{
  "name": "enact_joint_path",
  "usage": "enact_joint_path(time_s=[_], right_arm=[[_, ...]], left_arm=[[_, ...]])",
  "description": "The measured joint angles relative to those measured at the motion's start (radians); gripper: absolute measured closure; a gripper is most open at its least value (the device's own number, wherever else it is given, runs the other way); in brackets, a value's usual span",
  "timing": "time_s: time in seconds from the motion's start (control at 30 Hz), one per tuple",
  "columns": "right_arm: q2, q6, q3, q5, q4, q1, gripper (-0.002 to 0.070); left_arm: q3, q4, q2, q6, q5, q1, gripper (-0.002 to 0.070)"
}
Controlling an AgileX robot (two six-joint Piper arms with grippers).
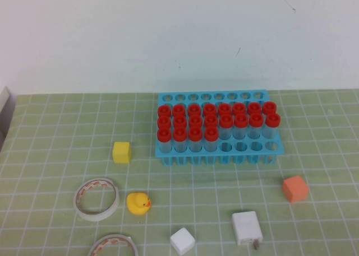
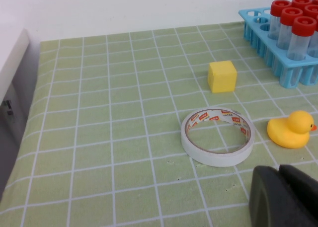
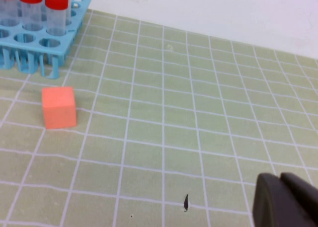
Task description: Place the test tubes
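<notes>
Rack (image 1: 241, 155) of blue plastic toward the far middle of the green gridded mat (image 1: 50, 155), upright, carrying red-capped test tubes (image 1: 210, 121) standing in its holes: two full rows across, then a nearer row filled only on the robot's left half, with open holes beside those on the right and along the rearmost row. Yellow cube (image 1: 122, 152) just left of the rack, not touching it. Orange cube (image 1: 295, 189) nearer and off to the right. Toward the near edge: tape roll (image 1: 96, 215), rubber duck (image 1: 138, 203) just beside it, second tape roll (image 1: 114, 238) partly cut off, white cube (image 1: 182, 241), white plug adapter (image 1: 247, 228). Seen only from its own wrist camera, left gripper (image 2: 278, 173) held back nearer the robot, short of the first tape roll and the duck, dark fingers pressed together, holding nothing. Likewise only in its wrist camera, right gripper (image 3: 280, 180) over bare mat, well apart from the orange cube and the rack's corner, claw closed tight and empty.
</notes>
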Motion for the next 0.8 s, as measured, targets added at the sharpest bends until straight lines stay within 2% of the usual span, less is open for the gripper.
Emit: enact_joint_path(time_s=[0.8], right_arm=[[0.000, 0.019, 0.000, 0.000, 0.029, 0.000, 0.0678]], left_arm=[[0.000, 0.000, 0.000, -0.007, 0.000, 0.000, 0.0676]])
